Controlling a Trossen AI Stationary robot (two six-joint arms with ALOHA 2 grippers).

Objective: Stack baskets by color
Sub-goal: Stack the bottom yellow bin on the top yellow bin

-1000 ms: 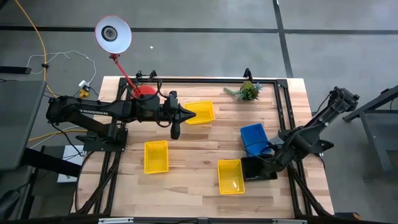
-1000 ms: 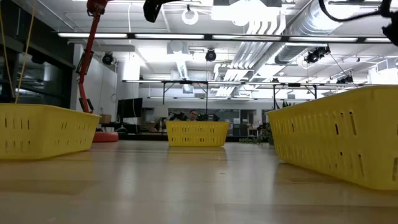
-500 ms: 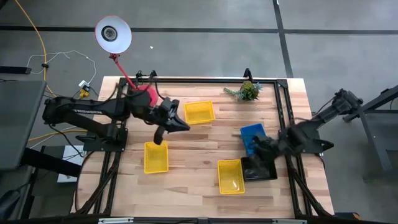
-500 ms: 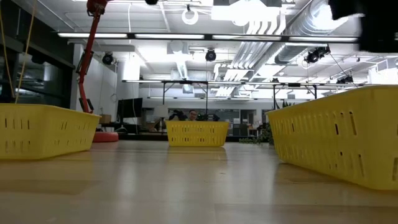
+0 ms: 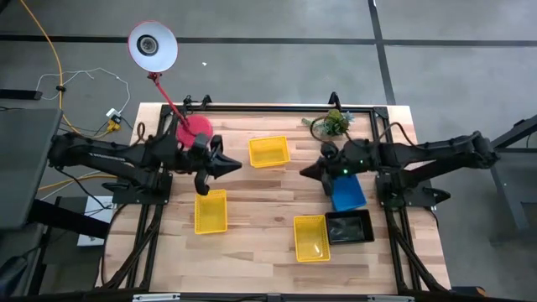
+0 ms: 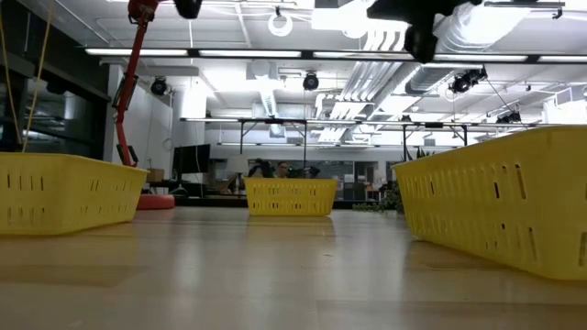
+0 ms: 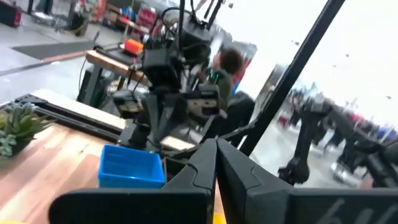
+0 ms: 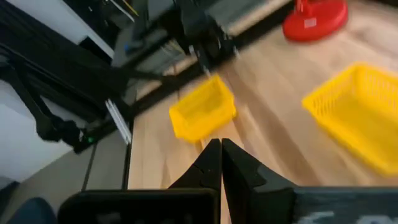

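Three yellow baskets rest flat on the wooden table: one far of centre (image 5: pixel 268 152), one near left (image 5: pixel 211 210), one near centre (image 5: pixel 311 237). A blue basket (image 5: pixel 346 190) and a black basket (image 5: pixel 349 227) sit at the right. My left gripper (image 5: pixel 237 162) hovers shut above the table, left of the far yellow basket, pointing right. My right gripper (image 5: pixel 304 170) hovers shut just left of the blue basket, pointing left. The two grippers face each other and neither has anything between its fingers (image 7: pixel 216 149) (image 8: pixel 221 146).
A desk lamp's red base (image 5: pixel 195 130) stands at the far left of the table, close behind my left arm. A small green plant (image 5: pixel 334 123) stands at the far edge, right of centre. Bare wood lies between the two grippers and along the near edge.
My right gripper has risen from the black basket at the near right and swung toward the table's middle, turning from pointing down to pointing nearly level toward the left. My left gripper has drawn back toward the table's left edge and rolled. Only the blue basket has moved, slightly.
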